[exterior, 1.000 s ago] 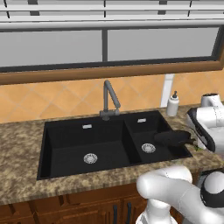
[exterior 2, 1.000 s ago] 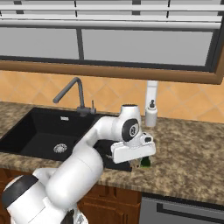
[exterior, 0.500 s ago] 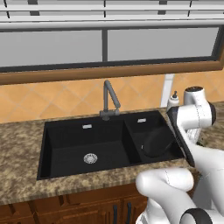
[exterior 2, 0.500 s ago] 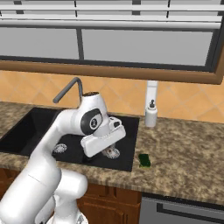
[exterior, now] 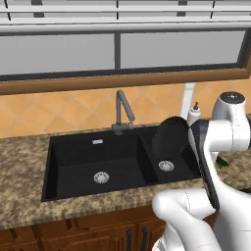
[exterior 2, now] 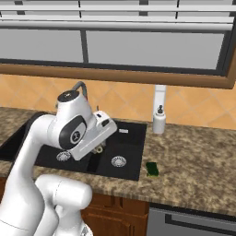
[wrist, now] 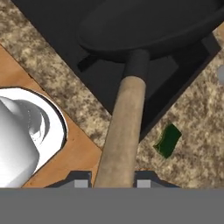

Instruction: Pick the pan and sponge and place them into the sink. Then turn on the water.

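My gripper (wrist: pixel 113 182) is shut on the light-brown handle (wrist: pixel 124 127) of the black pan (exterior: pixel 170 136). The pan hangs tilted, nearly on edge, above the small right bowl of the black sink (exterior: pixel 73 169). In the hand view the pan (wrist: pixel 148 26) stretches away over the dark basin. The green sponge (exterior 2: pixel 152 169) lies on the granite counter to the right of the sink, apart from the gripper, and appears again as the sponge (wrist: pixel 168 141) beside the handle. No water runs from the dark grey faucet (exterior: pixel 122 110).
A white soap dispenser (exterior 2: pixel 159 120) stands on the counter behind the sink's right end, close to the pan. A window and a tiled wall rise behind the faucet. Granite counter (exterior 2: pixel 198 161) extends to the right of the sponge.
The arm has swung left, carrying the pan from the sink's right edge to over the small bowl, and has lifted and tilted it. The sponge has stayed put.
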